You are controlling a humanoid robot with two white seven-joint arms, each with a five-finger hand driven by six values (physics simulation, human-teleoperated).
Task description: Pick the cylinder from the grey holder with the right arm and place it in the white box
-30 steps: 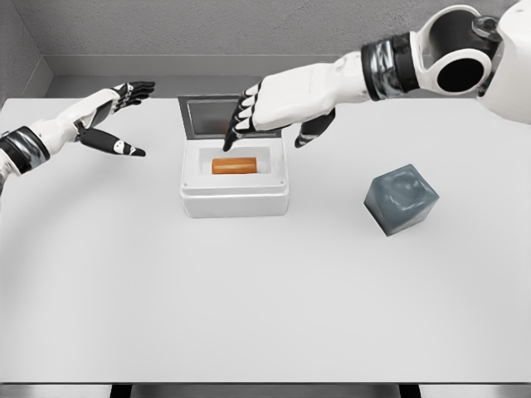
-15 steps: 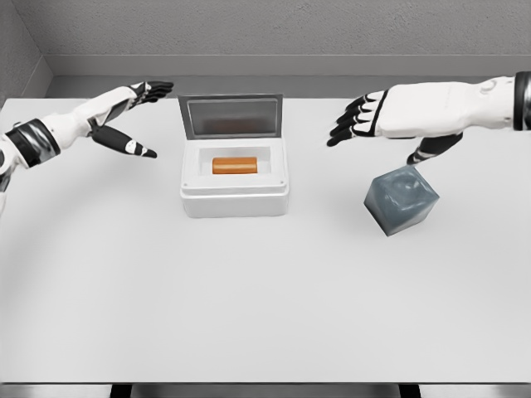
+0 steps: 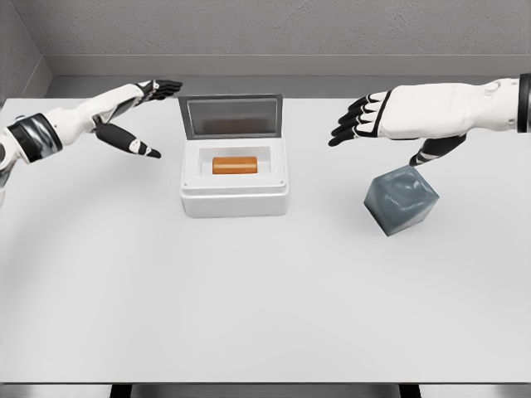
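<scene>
While empty and spread above the grey holder [image 3: 401, 200], right hand [image 3: 373, 116] (cylinder [image 3: 235, 165] inside white box [image 3: 235, 189]).

An orange cylinder [image 3: 235, 165] lies on its side inside the white box [image 3: 235, 199], whose lid [image 3: 231, 116] stands open at the back. The right hand [image 3: 390, 116] hovers with fingers spread above the grey holder [image 3: 401, 199]. The left hand [image 3: 133, 112] hangs open over the worktop [image 3: 249, 298], left of the box.
</scene>
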